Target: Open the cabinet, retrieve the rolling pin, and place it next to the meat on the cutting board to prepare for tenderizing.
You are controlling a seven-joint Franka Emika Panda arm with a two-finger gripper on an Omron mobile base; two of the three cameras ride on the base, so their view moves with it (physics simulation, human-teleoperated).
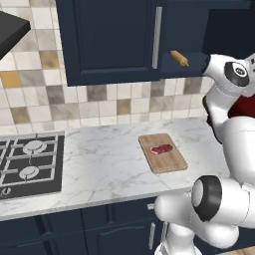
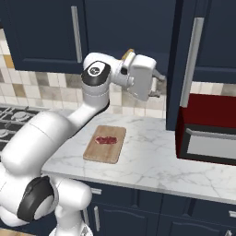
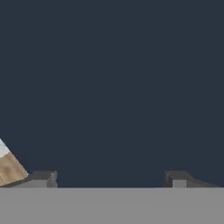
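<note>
Two fingertips of your tool (image 3: 109, 179) stand spread and empty, facing the inner face of the open right door. The pin (image 1: 180, 58) lies on the shelf just to the tool's left, long axis running out toward the opening.

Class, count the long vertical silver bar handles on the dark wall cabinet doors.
2. One handle sits on the closed left door; the other handle is on the right door, swung open toward the camera. None looks hidden.
</note>
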